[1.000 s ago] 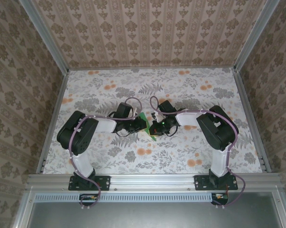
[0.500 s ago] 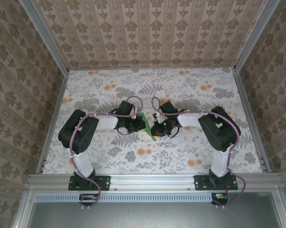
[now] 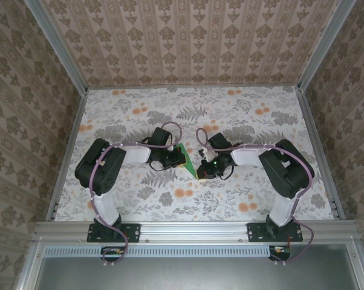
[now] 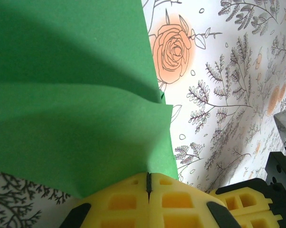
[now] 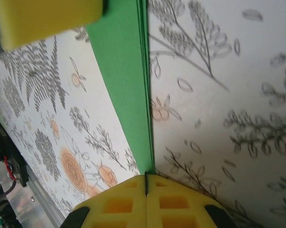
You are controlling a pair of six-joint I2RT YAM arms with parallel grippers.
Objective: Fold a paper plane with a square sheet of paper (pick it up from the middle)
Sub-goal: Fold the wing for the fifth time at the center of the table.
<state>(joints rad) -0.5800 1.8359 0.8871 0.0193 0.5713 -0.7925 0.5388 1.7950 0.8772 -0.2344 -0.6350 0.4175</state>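
Paper of a plain bright green sits at the middle of the floral table, caught between the two grippers. It is no longer a flat square. The left wrist camera shows it as a broad, smooth sheet with one flap lying over another, and a soft ridge runs across where the layers meet. One corner juts out at the right. The right wrist camera sees it nearly edge-on, as a narrow green band whose right side shows several thin stacked layers.

The overhead view gives the layout the wrist cameras cannot. The left gripper comes in from the left and the right gripper from the right, and the sheet is a small green sliver slanting between them. Whether it touches the table cannot be told.

Up close, the left gripper has its yellow pads pressed together with the paper's lower edge pinched in the seam. The right gripper is likewise clamped on the end of the green band.

Count: one sheet, two grippers, two arms.
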